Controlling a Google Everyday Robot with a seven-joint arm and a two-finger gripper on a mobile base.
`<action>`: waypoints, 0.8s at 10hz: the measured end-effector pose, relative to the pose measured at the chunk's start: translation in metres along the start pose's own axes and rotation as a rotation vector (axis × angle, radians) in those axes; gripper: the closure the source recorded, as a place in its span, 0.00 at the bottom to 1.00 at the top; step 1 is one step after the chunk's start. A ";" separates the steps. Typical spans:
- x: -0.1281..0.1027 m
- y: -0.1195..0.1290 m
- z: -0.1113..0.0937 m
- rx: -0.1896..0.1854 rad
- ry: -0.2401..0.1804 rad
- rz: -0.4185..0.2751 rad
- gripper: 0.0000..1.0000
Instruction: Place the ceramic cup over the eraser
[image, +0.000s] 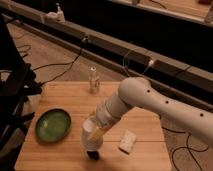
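Near the front edge of the counter (60, 155), your tool (92, 139) is closed around the ceramic cup (91, 141), directly above the eraser (93, 155), with the green plate (52, 125) to its left.

A: Where are you viewing from?
B: One camera only. You look down from above at a slant onto the wooden table (60, 92), with floor cables and a long rail beyond. The gripper (92, 142) sits low centre, closed, near the bottom edge.
A: How near?
B: Moderately close; the table's near edge is cropped.
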 end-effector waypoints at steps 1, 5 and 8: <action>0.001 0.005 0.001 -0.002 -0.001 0.002 0.98; 0.008 0.022 0.010 -0.024 -0.007 -0.006 0.86; 0.021 0.019 0.014 0.000 0.012 -0.043 0.53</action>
